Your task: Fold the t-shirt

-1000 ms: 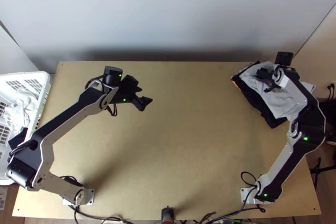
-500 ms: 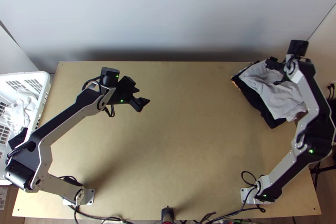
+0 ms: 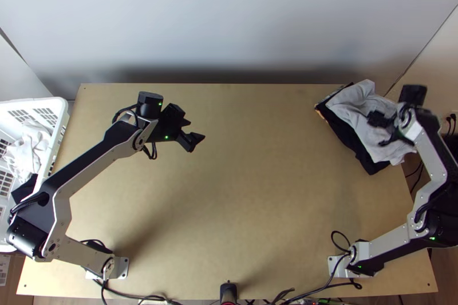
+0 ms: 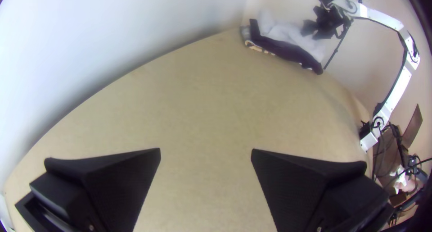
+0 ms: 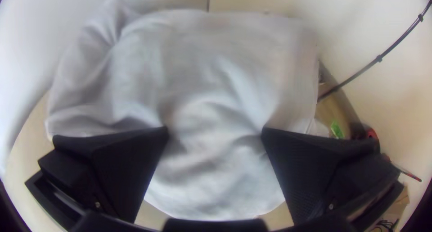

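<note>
A light grey shirt point(image 3: 359, 111) lies bunched on a stack of dark folded cloth point(image 3: 350, 143) at the table's far right corner. Over that shirt is my right gripper point(image 3: 380, 130), open; in the right wrist view the right gripper point(image 5: 216, 130) has its fingers wide apart above the grey cloth point(image 5: 211, 79), which shows soft wrinkles. My left gripper point(image 3: 193, 131) stands open over the left part of the table. In the left wrist view the left gripper point(image 4: 206, 153) has bare wood between its spread fingers.
A white basket point(image 3: 59, 125) with white and dark cloth stands at the left edge. The wooden table point(image 3: 229, 202) is bare across its middle. A wall point(image 3: 229, 24) runs along the far side; cables lie along the near edge.
My right arm has swung outward to the right, and its gripper has come down the picture over the grey shirt. The grey cloth's outer part has shifted. My left gripper moved slightly left, then held still.
</note>
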You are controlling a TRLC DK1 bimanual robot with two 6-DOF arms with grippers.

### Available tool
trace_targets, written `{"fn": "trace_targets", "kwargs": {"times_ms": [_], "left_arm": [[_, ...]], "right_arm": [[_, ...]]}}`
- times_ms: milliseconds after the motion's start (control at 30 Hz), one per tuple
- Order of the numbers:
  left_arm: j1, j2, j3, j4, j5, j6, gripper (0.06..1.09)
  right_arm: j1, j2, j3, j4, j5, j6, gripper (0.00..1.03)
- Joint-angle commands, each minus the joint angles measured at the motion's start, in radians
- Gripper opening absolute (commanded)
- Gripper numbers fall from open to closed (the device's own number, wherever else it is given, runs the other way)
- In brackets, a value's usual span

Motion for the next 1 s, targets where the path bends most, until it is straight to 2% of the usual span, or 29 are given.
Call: {"fn": "trace_targets", "kwargs": {"times_ms": [0, 100, 233, 433, 567, 733, 833, 900, 967], "left_arm": [[-0.001, -0.004, 0.003, -0.001, 0.001, -0.005, 1.04], [-0.001, -0.007, -0.003, -0.002, 0.001, -0.018, 1.04], [0.008, -0.03, -0.014, -0.002, 0.0, -0.019, 1.04], [0.022, -0.094, -0.026, -0.001, 0.0, -0.024, 1.04], [0.019, -0.182, -0.055, 0.002, -0.017, -0.028, 1.04], [0.022, -0.396, -0.232, 0.122, -0.187, -0.075, 1.04], [0.04, -0.599, -0.404, 0.297, -0.275, -0.07, 1.04], [0.056, -0.709, -0.514, 0.393, -0.35, -0.068, 1.04], [0.08, -0.795, -0.595, 0.439, -0.371, -0.079, 1.04]], "right_arm": [[-0.025, 0.04, -0.186, 0.139, -0.008, 0.015, 0.96], [-0.043, 0.086, -0.214, 0.214, -0.019, 0.01, 0.96], [-0.037, 0.003, -0.183, 0.209, -0.026, 0.007, 0.96], [0.046, -0.2, -0.022, 0.074, -0.034, -0.011, 0.97], [0.144, -0.335, 0.01, 0.059, -0.034, -0.06, 0.97], [0.296, -0.526, -0.148, 0.162, -0.034, -0.141, 0.97], [0.42, -0.651, -0.289, 0.292, -0.036, -0.206, 0.98], [0.483, -0.709, -0.356, 0.338, -0.036, -0.217, 0.98], [0.523, -0.77, -0.422, 0.395, -0.036, -0.214, 0.98]]}}
